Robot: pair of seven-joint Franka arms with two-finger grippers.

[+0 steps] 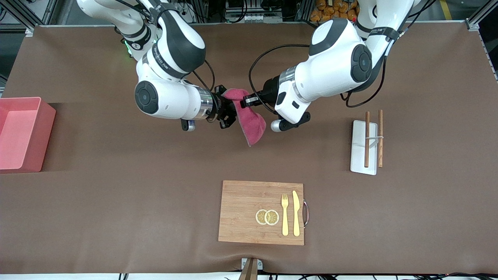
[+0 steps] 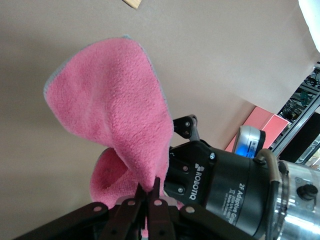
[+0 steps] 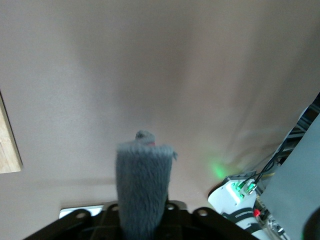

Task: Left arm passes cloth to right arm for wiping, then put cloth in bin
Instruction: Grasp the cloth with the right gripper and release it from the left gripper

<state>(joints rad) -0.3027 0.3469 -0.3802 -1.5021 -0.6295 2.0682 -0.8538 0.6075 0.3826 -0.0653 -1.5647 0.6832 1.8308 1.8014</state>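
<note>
The cloth (image 1: 249, 118) is hanging in mid-air over the bare middle of the table (image 1: 116, 202), pinched between the two end effectors, with most of it drooping down below them, pink side out.

The left end effector (image 1: 246, 102) is clenched on one edge — the left wrist view shows its fingers (image 2: 150, 202) squeezed together with the fabric caught between them. The right end effector (image 1: 230, 111) sits right up against it with grey fabric bunched between its jaws, so it looks like it's grasping the cloth too.

So this is the handover itself, I reckon. To do it well: make sure the right one has a proper bite of fabric, not just the fringe, before the left lets go. Then the left should release and back straight out without snagging.

The cutting board (image 1: 241, 212) sits below the pair, nearer the camera; the bin (image 1: 23, 134) is way out past the right end effector, at that arm's end of the table.
</note>
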